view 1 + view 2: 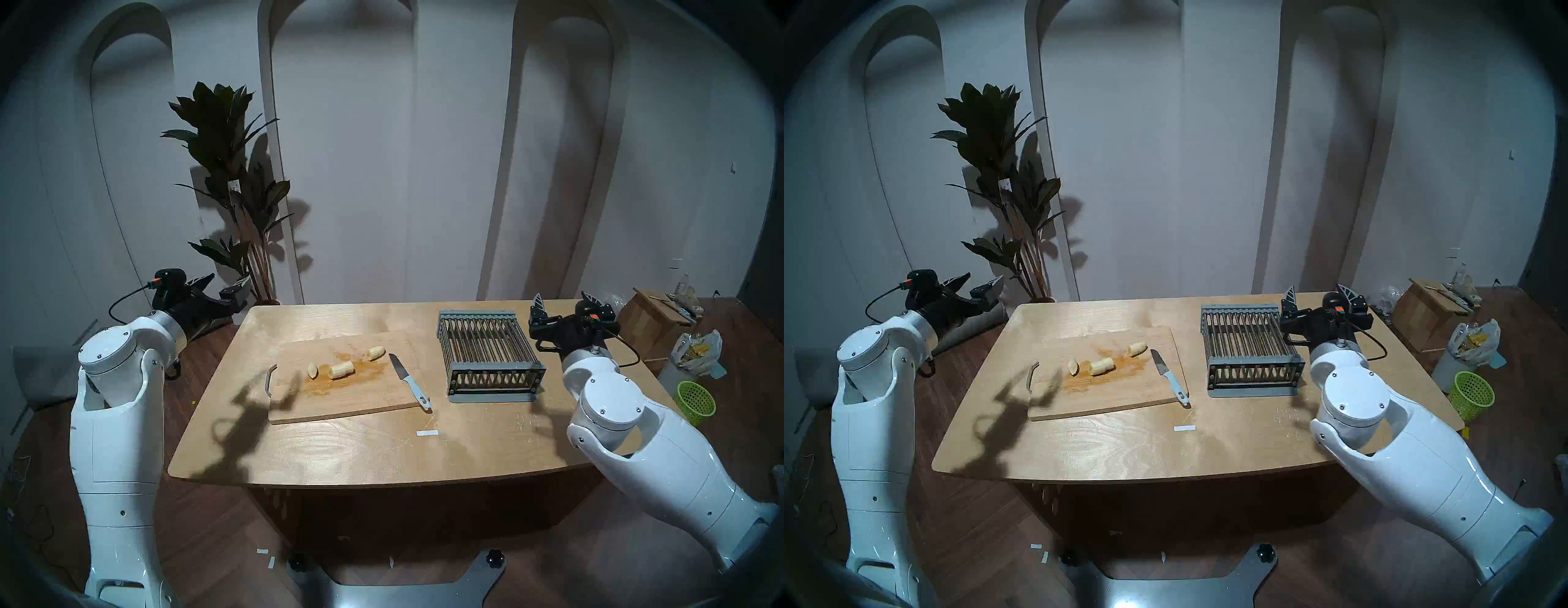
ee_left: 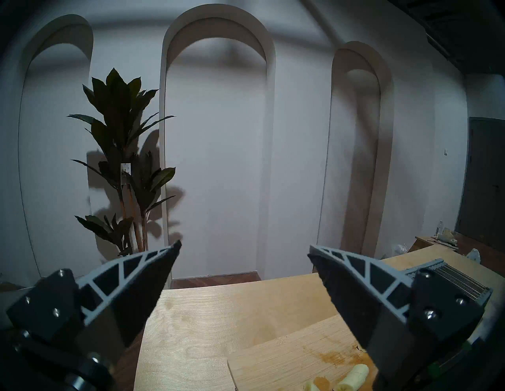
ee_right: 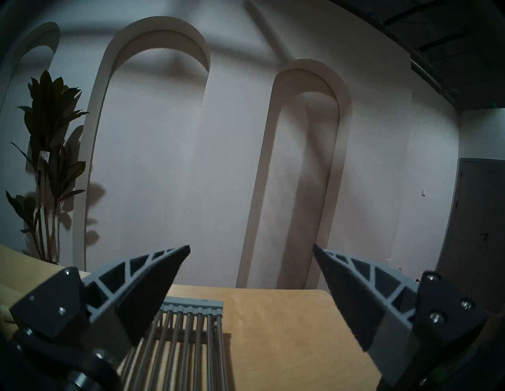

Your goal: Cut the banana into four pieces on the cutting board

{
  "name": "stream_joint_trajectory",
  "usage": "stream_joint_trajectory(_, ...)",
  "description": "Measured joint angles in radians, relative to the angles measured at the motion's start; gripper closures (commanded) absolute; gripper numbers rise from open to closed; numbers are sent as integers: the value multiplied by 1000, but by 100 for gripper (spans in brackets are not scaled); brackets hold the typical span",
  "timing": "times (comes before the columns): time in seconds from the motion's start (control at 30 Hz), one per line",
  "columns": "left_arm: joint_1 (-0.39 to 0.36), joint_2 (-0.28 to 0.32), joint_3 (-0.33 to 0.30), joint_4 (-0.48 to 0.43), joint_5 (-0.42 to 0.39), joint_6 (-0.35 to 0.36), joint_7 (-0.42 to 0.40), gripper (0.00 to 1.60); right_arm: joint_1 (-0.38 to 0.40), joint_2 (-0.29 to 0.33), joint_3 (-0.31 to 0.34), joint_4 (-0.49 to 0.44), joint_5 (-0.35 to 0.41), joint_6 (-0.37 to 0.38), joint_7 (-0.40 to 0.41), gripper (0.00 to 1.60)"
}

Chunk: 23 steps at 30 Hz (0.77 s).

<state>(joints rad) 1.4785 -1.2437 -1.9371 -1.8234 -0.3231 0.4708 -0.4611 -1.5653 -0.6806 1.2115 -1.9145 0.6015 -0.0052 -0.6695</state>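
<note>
Clearly, only three banana pieces (image 1: 342, 370) are lying on the cutting board (image 1: 365, 397), among brownish smears, so one cut is probably missing. The knife (image 1: 408, 380) is resting at the board's right edge, its handle reaching over the corner toward the table (image 1: 339, 454). The left arm is waiting off to the side, while the right arm is moving: the left gripper (image 1: 223, 283) and the right gripper (image 1: 564, 300) are open with fingers wide apart, holding nothing. To do the next cut well, the right gripper should be taking the knife by the handle, squarely, while the left one is steadying the longest middle piece. A slow, straight press is helping, because soft banana is rolling easily.
</note>
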Motion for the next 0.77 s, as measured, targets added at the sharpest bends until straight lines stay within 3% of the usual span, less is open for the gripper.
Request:
stream_joint_trajectory(0.43, 0, 0, 0, 0, 0, 0, 0, 0, -79, 113, 87, 157, 154, -195, 239, 0)
stream_joint_trajectory(0.77, 0, 0, 0, 0, 0, 0, 0, 0, -67, 164, 21, 248, 225, -338, 425, 0)
